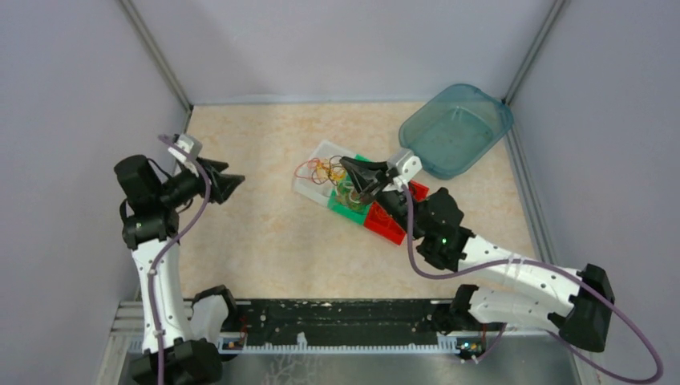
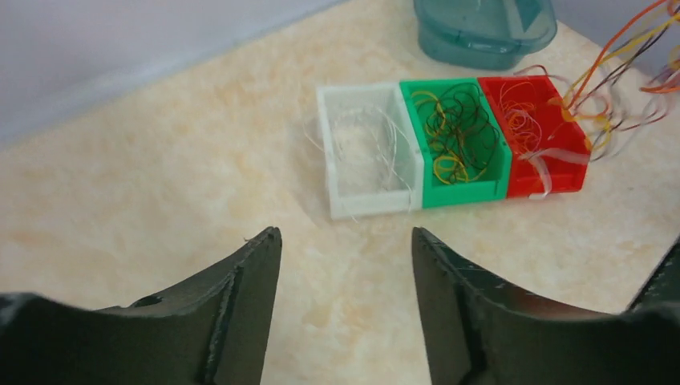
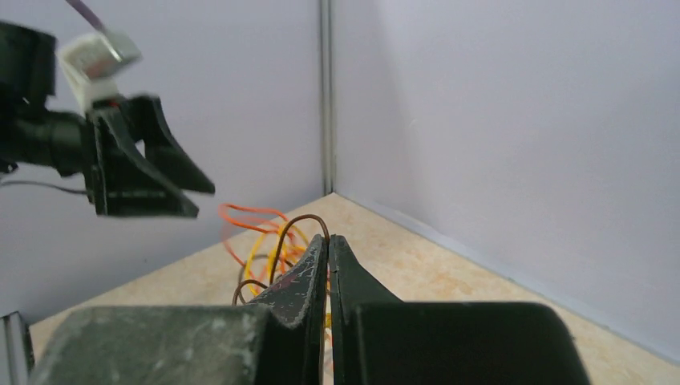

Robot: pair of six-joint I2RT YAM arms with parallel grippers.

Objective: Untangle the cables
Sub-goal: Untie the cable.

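You are working on a beige marbled worktop (image 1: 257,249) closed in by pale grey walls (image 1: 321,48). The cables (image 1: 319,170), a loose tangle of orange, red, yellow and brown loops, hang from the tip of your right claw (image 1: 346,163). Its jaws are pressed together on them, and in the right wrist view a brown loop arches out just above the closed tips (image 3: 327,241). From above, the tangle shows over the white end of a row of three small bins: a white bin (image 2: 333,144) with pale strands, a green bin (image 2: 417,84) with dark and yellow loops, and a red bin (image 2: 561,172) with orange and pale ones. A teal plastic tub (image 1: 489,96) sits just beyond the row, toward the far right corner. Your left claw (image 1: 236,180) is off to the left, well apart from the tangle, with its jaws moderately parted and nothing between them.
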